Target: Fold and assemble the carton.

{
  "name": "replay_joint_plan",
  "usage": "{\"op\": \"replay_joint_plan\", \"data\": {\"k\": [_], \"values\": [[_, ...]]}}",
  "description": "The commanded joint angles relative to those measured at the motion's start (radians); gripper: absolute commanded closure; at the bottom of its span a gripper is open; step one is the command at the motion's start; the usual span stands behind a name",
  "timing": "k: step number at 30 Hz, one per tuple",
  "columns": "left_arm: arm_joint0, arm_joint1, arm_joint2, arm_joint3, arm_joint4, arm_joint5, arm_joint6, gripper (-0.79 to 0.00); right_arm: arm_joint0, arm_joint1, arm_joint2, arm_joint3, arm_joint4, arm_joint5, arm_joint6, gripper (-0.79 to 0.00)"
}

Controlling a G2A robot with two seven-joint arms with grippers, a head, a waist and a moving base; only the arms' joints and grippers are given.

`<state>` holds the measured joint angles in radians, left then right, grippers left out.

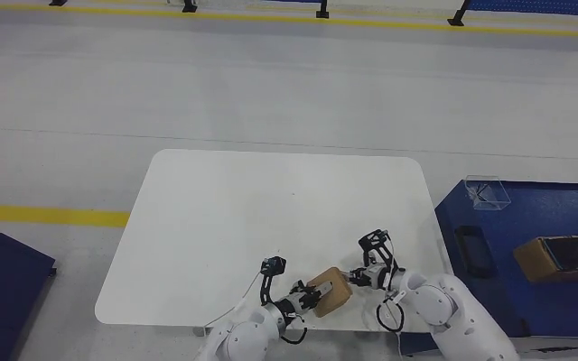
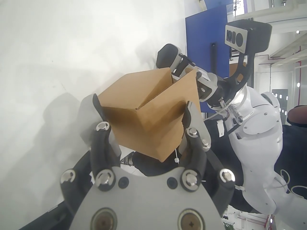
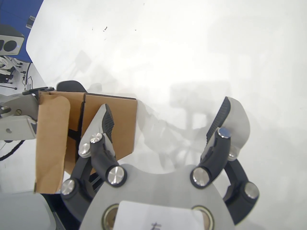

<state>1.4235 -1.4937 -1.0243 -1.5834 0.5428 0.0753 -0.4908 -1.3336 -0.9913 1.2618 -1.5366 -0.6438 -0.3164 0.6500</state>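
left tool (image 2: 142,104) is clamped tight on the cardboard carton (image 2: 153,92), holding it right at the desk (image 3: 168,37) edge. right tool (image 3: 166,104) is spread wide open, empty, just beside the carton's open end.

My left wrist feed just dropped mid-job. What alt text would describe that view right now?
The left gripper clamps a brown carton by two opposite sides, with the carton's open flaps pointing away from the camera. The right gripper sits open at those far flaps, with the white table behind.
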Motion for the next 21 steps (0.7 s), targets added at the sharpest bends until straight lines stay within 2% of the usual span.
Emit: {"op": "replay_joint_plan", "data": {"k": [1,5,11,15,21], "values": [[-0.002,0.001,0.0,0.002,-0.002,0.0,0.002,-0.582,0.002,0.0,0.012,0.001,0.022,0.007,-0.006,-0.785],[-0.006,0.004,0.003,0.005,-0.006,-0.001,0.002,-0.585,0.004,0.003,0.051,0.004,0.085,0.006,-0.003,-0.785],[-0.01,0.007,0.008,0.007,-0.008,0.003,0.002,-0.573,-0.045,0.02,0.131,-0.038,0.176,-0.111,0.053,-0.785],[-0.014,0.01,0.012,0.008,-0.008,0.004,0.003,-0.563,-0.091,0.031,0.169,-0.075,0.156,-0.162,0.081,-0.785],[-0.018,0.013,0.016,0.009,-0.013,0.008,0.006,-0.573,-0.111,0.032,0.163,-0.085,0.1,-0.136,0.06,-0.785]]}}
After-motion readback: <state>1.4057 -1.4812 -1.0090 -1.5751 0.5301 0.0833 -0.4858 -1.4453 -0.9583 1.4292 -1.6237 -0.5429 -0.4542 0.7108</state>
